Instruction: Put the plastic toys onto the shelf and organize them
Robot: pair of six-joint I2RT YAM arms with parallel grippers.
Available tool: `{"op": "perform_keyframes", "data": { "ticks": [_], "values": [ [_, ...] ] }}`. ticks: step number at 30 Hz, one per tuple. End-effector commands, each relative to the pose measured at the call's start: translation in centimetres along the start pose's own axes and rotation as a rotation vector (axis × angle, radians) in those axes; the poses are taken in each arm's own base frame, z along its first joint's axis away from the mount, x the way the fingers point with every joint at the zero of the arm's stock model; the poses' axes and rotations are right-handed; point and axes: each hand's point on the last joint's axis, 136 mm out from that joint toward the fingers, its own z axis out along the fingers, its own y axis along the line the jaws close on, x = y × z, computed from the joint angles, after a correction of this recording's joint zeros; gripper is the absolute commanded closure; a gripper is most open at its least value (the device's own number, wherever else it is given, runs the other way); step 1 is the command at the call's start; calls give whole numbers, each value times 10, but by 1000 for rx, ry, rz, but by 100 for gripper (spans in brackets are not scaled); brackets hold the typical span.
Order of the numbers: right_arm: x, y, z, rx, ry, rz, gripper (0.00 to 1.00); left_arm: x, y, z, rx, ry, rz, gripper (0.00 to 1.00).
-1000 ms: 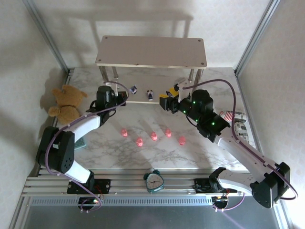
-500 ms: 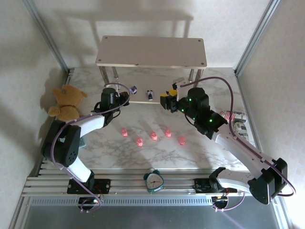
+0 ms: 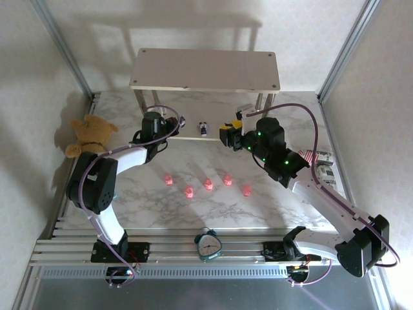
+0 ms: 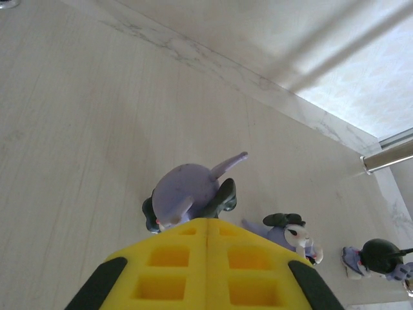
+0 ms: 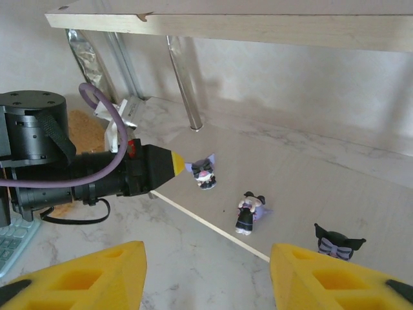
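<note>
Left pincer: left gripper (image 4: 206, 223) has its yellow fingers pressed together with nothing between them; the tip is right at the leftmost purple figurine (image 4: 190, 197), touching or a hair off, cannot tell
Figurines: all three are on the lower board (image 4: 77, 129) of the shelf (image 3: 205, 69); the middle figurine (image 5: 248, 212) and right figurine (image 5: 335, 245) trail off in a loose row near the front edge
Right pincer: right gripper (image 5: 206, 248) is about half open and empty, hovering just before that edge
Pigs: five pink pigs (image 3: 208, 184) sit out on the marble table (image 3: 148, 206), none shelved; they lie on the near side of both pincers, toward the bases
Nearer arm: my call, the right; it's already open, with a pig almost straight behind it
Views: the right wrist view catches the closed left tip side-on and the figurine upright; the overhead view gives the pigs' spread
</note>
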Motion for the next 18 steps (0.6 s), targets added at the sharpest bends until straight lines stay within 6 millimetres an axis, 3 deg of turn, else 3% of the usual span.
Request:
{"op": "perform_keyframes", "data": {
  "ticks": [1,18],
  "values": [
    [-11,-3,-1,4,-32,-2,45,-7,4,4,-19,-3,-17,100],
    [-14,-5,-8,11,-44,5,44,0,26,9,-97,19,-39,100]
  ]
}}
